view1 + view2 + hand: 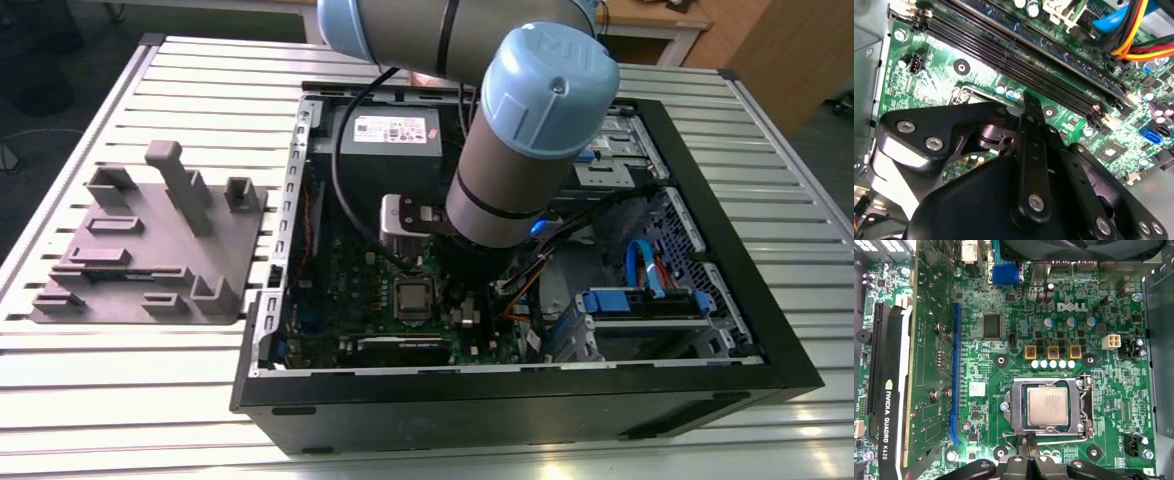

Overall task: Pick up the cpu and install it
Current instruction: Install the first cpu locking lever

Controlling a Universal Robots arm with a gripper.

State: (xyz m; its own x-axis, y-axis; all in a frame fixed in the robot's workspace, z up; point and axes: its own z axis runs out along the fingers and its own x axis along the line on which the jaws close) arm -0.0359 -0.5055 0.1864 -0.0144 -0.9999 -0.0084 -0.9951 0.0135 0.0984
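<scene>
My pincer hangs closed and empty just beside the socket, where the cpu already lies. In the exterior view the cpu sits mid-board inside the case. In the second wrist view my fingers meet; to finish well, I'd check it lies flat.
</scene>
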